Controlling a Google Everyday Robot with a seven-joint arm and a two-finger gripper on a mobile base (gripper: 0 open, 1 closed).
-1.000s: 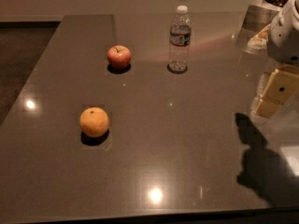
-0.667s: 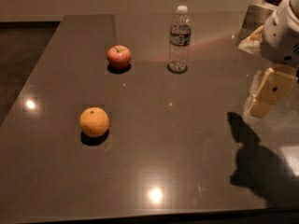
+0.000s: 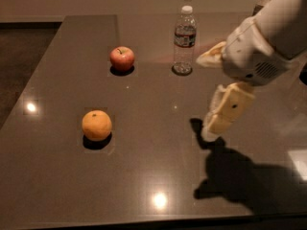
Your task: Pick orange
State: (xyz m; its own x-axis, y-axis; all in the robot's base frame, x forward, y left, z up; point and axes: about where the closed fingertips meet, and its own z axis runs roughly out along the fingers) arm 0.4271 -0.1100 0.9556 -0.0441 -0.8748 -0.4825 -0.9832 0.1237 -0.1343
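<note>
Table: a dark, glossy table (image 3: 72,186) fills the view, ceiling lights glinting off it, a pale wall behind and darker floor off to the left.
Orange: there it is, the orange (image 3: 96,125), sitting alone on the left-front part of the table, stem dot facing up, nothing touching it.
Orange, feel: round, firm and dimpled; I'd call it moderately heavy for its size, and the skin gives some grip, though a ball like this will roll if nudged off-centre.
Orange, hold: best taken across its widest middle, one pad on each side, coming down from above so it cannot squirt out.
Apple: the red apple (image 3: 122,58) sits further back, well apart from the orange. Not the target!
Bottle: a clear water bottle (image 3: 184,37) stands upright behind, to the right of the apple.
Gripper: the gripper (image 3: 204,98) hangs above the right half of the table, well apart from the orange, with the white arm (image 3: 268,37) reaching in from the upper right.
Jaws: spread wide by the look of it, one cream finger pointing left, the other angled down, nothing between them.
Next move, my guess: a long sweep left and forward, then a centred descent over the fruit.
</note>
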